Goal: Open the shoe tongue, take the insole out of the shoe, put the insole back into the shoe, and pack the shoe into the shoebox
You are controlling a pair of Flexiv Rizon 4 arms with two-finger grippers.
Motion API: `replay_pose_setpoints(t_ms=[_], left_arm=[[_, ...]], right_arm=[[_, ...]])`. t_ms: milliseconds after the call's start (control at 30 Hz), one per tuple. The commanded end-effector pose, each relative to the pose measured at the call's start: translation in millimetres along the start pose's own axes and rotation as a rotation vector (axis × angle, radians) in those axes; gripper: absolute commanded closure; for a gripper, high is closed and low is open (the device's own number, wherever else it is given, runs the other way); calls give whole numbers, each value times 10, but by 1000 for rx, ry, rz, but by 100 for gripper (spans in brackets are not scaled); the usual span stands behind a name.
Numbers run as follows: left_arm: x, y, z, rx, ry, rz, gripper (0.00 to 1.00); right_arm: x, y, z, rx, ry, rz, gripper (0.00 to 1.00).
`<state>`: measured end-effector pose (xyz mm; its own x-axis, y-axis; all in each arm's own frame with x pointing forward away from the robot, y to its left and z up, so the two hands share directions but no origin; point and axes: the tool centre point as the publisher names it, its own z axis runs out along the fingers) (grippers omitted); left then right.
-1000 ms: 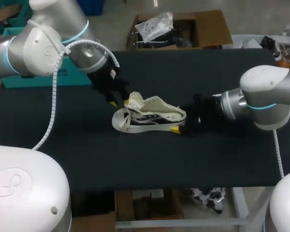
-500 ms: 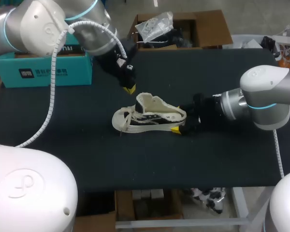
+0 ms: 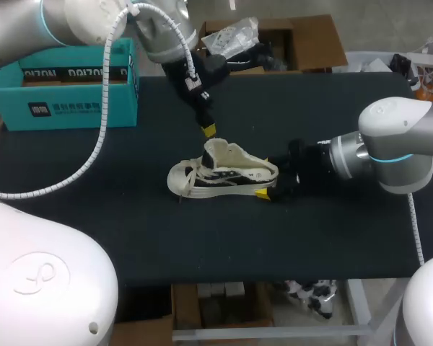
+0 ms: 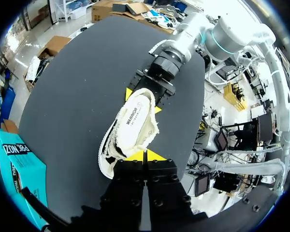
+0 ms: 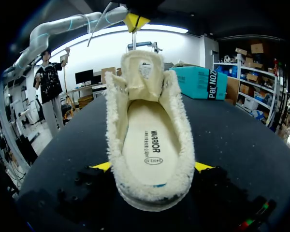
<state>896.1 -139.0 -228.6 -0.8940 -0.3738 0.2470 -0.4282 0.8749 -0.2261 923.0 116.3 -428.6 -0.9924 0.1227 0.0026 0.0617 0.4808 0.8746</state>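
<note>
A cream shoe (image 3: 220,173) stands on its sole mid-table, its toe pointing left. Its tongue (image 3: 215,150) is pulled up, and the insole (image 5: 150,140) lies inside. My right gripper (image 3: 270,189) holds the heel, with a yellow fingertip (image 5: 102,166) pressed to each side. My left gripper (image 3: 210,130) hangs just above and behind the tongue, shut with nothing in it. In the left wrist view the left gripper (image 4: 145,155) is over the toe end of the shoe (image 4: 133,123). The teal shoebox (image 3: 65,90) sits at the table's rear left.
The black table (image 3: 130,238) has open room in front of the shoe and to its left. The shoebox (image 5: 203,82) lies past the toe end as seen from the right wrist.
My left gripper has shut and moved up and right, away from the toe. The tongue stays raised. My right arm and the shoe have not moved.
</note>
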Motion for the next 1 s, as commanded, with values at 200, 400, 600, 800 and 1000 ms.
replay_pose_setpoints(t_ms=[200, 400, 600, 800, 1000], left_arm=[[150, -61, 221, -147, 199, 534, 100], [213, -102, 515, -166, 123, 540, 100], [124, -144, 721, -148, 79, 559, 100], [21, -189, 846, -116, 80, 557, 100], [-97, -218, 1052, -159, 89, 567, 100]], right_arm=[[-11, -37, 21, -1, 0, 0, 100], [-11, -37, 21, -1, 0, 0, 100], [-11, -37, 21, -1, 0, 0, 100], [-11, -37, 21, -1, 0, 0, 100], [-11, -37, 21, -1, 0, 0, 100]])
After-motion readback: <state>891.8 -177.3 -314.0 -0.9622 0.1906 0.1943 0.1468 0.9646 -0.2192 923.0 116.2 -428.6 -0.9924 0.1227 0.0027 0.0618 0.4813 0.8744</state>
